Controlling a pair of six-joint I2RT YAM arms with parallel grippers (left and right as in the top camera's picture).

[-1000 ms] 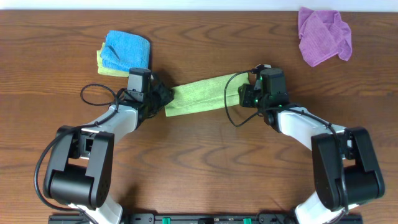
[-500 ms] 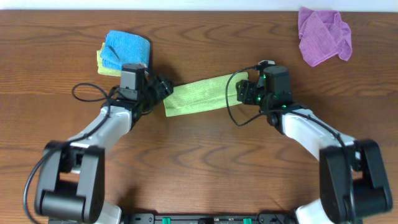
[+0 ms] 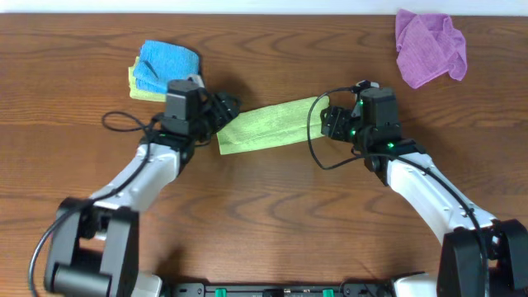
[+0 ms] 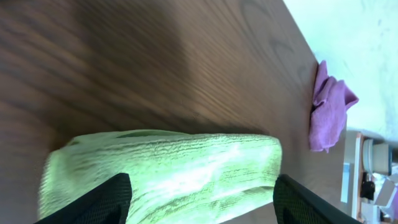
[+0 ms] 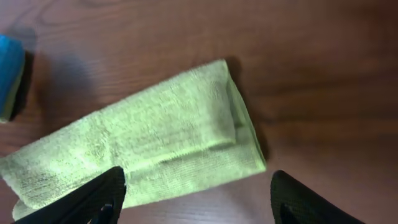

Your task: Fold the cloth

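While cloth (image 3: 268, 125) lies folded between them, left claw (image 3: 227, 111), right claw (image 3: 328, 122) gape empty at its ends.

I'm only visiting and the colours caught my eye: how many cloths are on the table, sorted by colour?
lime-green cloth: 1
blue cloth: 1
yellowish cloth, lying under the blue one: 1
purple cloth: 1
Total: 4 cloths
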